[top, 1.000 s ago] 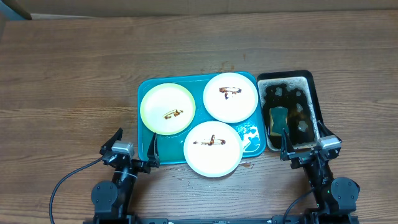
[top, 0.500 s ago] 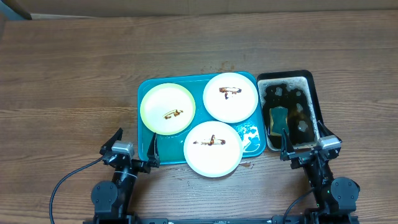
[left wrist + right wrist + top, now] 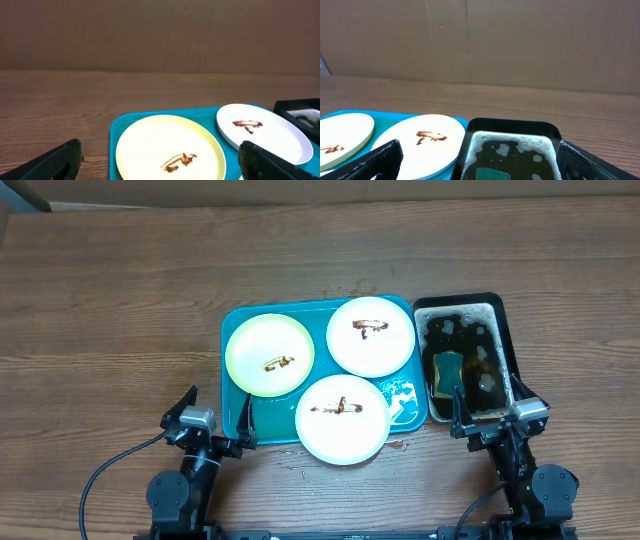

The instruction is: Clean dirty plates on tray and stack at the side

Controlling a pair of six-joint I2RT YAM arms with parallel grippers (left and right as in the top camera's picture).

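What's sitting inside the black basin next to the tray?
The basin holds dark, foamy water with a green sponge lying in it. The water is murky, so anything sunk below its surface is hidden.

The teal tray (image 3: pixel 238 316) lies flat and holds three sauce-smeared plates: a pale yellow-green plate (image 3: pixel 269 356) at 10 o'clock, a white plate (image 3: pixel 371 335) at 2 o'clock, and a second white plate (image 3: pixel 343 419) at 6 o'clock, overhanging the rim.

Black arms (image 3: pixel 195 470), silver-capped wrists (image 3: pixel 197 418)
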